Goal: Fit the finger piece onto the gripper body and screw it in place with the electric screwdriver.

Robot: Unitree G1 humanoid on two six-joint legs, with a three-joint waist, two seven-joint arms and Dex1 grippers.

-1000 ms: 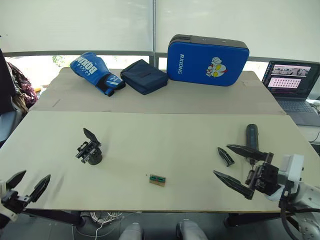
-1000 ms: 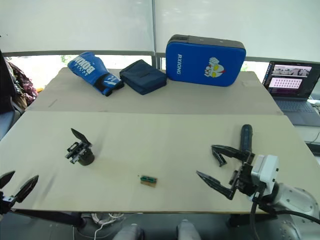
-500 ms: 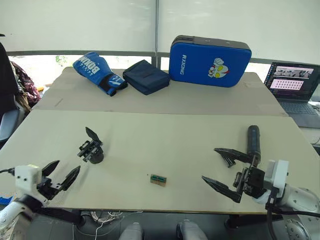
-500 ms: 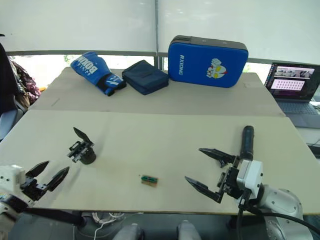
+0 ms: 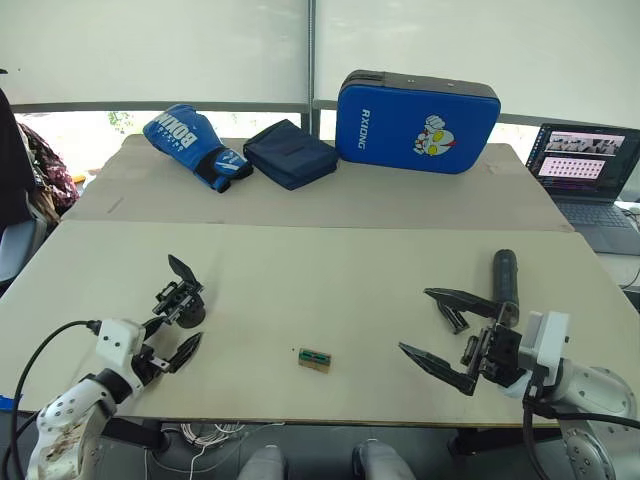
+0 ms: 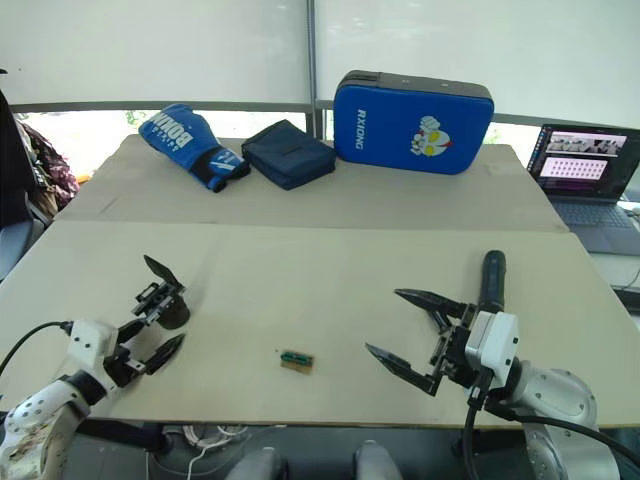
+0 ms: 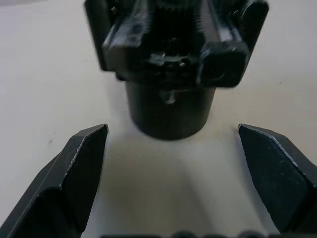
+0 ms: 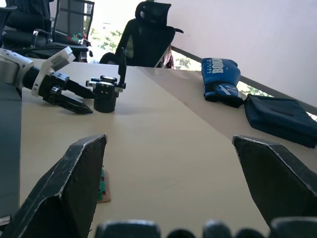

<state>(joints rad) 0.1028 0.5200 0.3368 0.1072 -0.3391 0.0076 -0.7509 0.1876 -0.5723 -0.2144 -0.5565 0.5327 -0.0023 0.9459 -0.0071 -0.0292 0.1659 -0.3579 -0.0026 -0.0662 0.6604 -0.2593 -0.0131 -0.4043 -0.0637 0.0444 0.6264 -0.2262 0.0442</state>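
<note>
Near the tabletop's front edge, the left gripper (image 5: 172, 337) is sitting with fingers apart, just short of the gripper body (image 5: 184, 303) standing by the front-left corner. Toward the front-right corner, the right gripper (image 5: 445, 333) is hovering with fingers spread wide, the finger piece (image 5: 453, 318) lying on the table below and past its far finger and the electric screwdriver (image 5: 505, 281) just beyond. The left gripper should probably straddle the round base squarely before squeezing.

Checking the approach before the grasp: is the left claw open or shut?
Open. In the left wrist view the left claw has its two fingers spread wide, with the gripper body standing upright just ahead of the gap, untouched.
</note>
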